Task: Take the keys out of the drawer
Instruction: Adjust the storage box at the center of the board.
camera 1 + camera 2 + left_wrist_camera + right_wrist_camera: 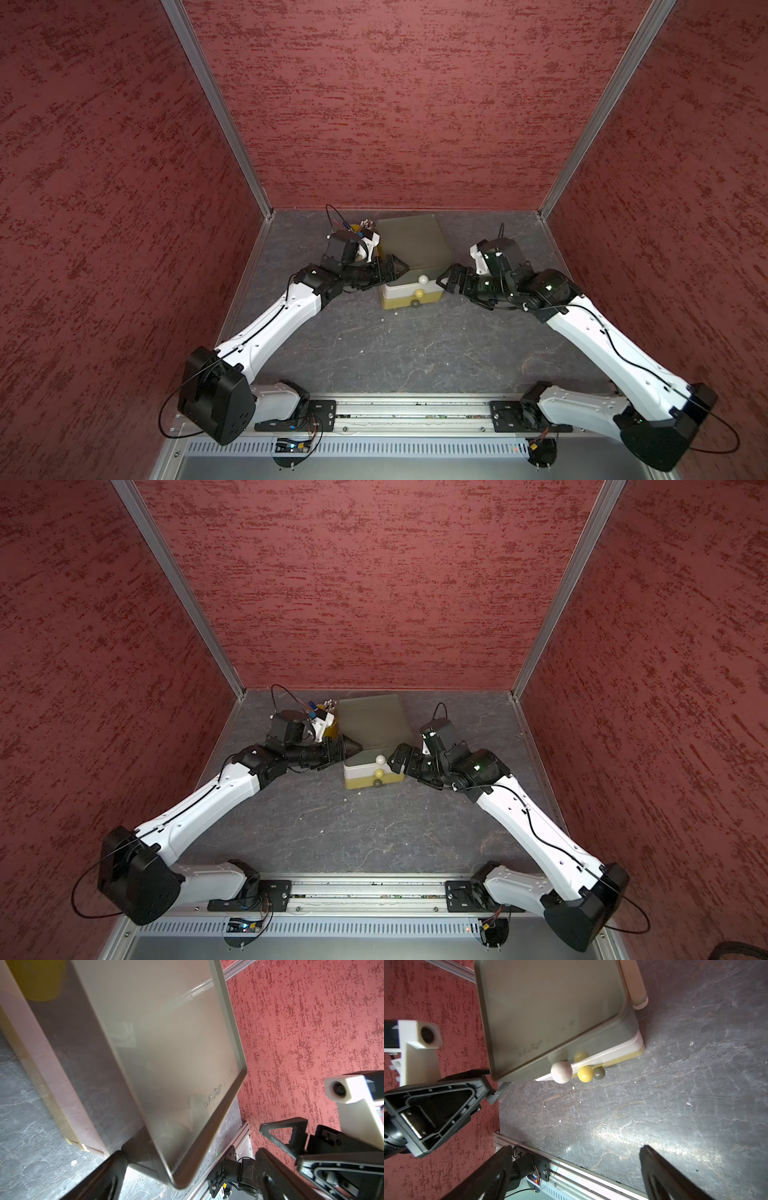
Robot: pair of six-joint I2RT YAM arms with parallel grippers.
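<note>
**A:** What do we meet first?

**B:** We see red textured walls closing in a grey marbled counter. From a metal rail at the near edge, two white-and-black arms reach away from us, the left arm and the right arm.

**A:** What do they reach toward?

**B:** In both top views we see a small drawer unit standing near the back wall. It has a grey-green top and three stacked drawers, grey over white over olive-yellow, all shut.

**A:** And the end effectors?

**B:** The left end effector stands wide at the unit's left front corner. In the left wrist view that top corner lies between its jaws, and we cannot tell whether they touch it. The right end effector stands wide too, just beside the unit's right front corner, with only bare counter between its jaws. Neither holds anything.

**A:** Anything smaller?

**B:** A yellow cup of pens sits behind the left wrist, just left of the unit. Each drawer front carries a round knob. We see a white knob on top, a yellow knob in the middle and a grey knob at the bottom.

**A:** Where are the keys?

**B:** We cannot see the keys in any view, because the shut drawers hide their contents.
</note>
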